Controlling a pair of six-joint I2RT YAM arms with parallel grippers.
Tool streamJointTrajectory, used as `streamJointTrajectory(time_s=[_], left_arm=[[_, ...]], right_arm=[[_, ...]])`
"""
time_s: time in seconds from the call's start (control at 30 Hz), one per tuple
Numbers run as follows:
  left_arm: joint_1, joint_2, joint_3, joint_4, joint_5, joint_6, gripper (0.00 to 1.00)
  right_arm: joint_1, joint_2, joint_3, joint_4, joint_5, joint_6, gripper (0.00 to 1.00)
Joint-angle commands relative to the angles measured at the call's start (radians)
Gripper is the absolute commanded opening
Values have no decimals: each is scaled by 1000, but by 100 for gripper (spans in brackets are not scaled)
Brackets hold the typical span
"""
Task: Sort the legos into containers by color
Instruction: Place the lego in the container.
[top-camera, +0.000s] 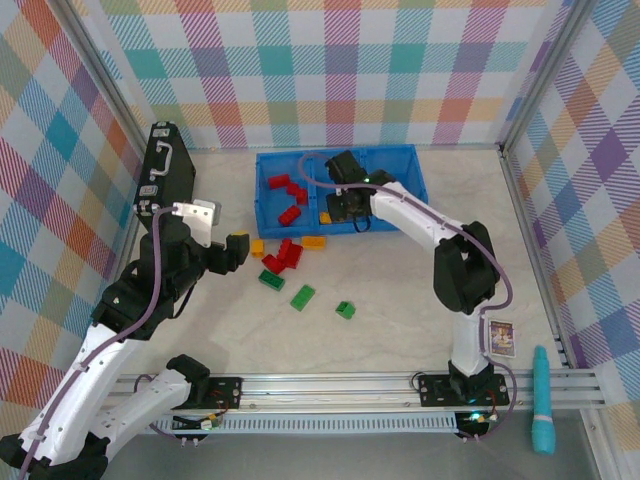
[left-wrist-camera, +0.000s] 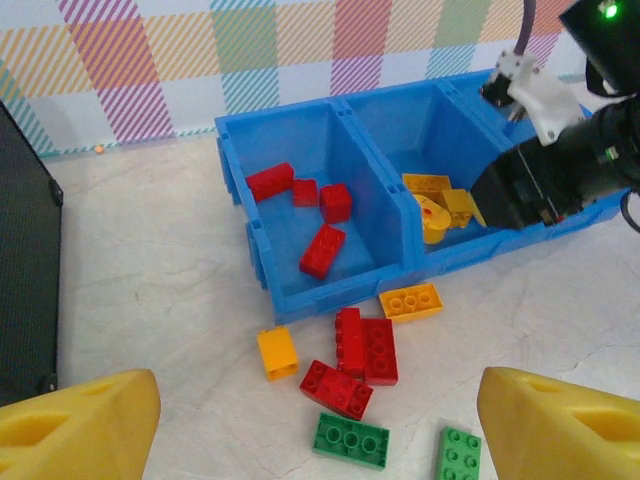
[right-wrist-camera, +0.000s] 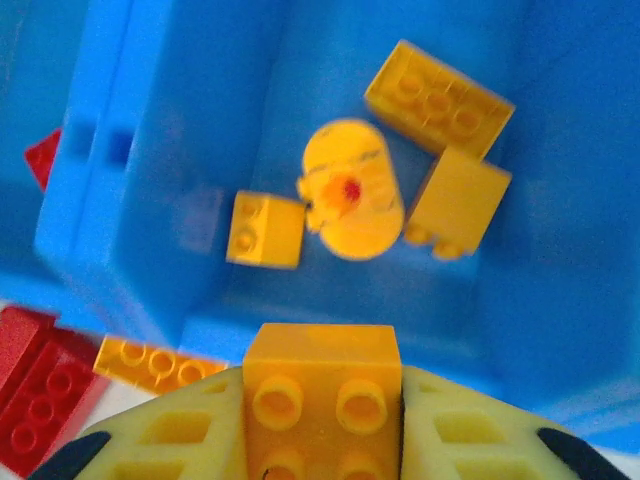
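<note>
Top external view: you see a blue bin (top-camera: 400, 152) with three compartments at the far middle of the tabletop (top-camera: 420, 290). Loose legos (top-camera: 285, 255) in red, yellow and green lie on the tabletop just in front of it. The right claw (top-camera: 345, 207) hangs over the bin's middle compartment. The left claw (top-camera: 237, 250) hovers just left of the loose pile. A black case (top-camera: 160, 170) stands by the left wall.

Left wrist view: your left claw's two yellow fingers (left-wrist-camera: 80, 425) stand wide apart with nothing between them, so it is open. Beyond them, four red bricks (left-wrist-camera: 322, 250) lie in the left compartment and yellow pieces (left-wrist-camera: 435, 205) lie in the middle one. More red, yellow and green bricks sit on the tabletop near the bin's front wall.

Right wrist view: your right claw is closed on a yellow brick (right-wrist-camera: 320, 395), pinched between both fingers with its studs facing the camera. Below it, four yellow pieces rest on the middle compartment's floor, one of them rounded with a red dot.
</note>
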Motion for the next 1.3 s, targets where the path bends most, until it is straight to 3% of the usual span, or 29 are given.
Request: streamJointTrajectory(time_s=[0.0, 0.53, 0.87, 1.27], left_arm=[[-15, -18, -8, 25, -25, 22, 83], [-28, -18, 7, 3, -29, 44, 85], [-29, -4, 15, -4, -20, 45, 84], [-29, 7, 35, -23, -1, 38, 84]], right_arm=[[-27, 79, 89, -20, -12, -46, 34], [-90, 511, 707, -137, -163, -61, 38], [-92, 549, 728, -113, -187, -43, 42], [-91, 476, 676, -127, -166, -52, 52]])
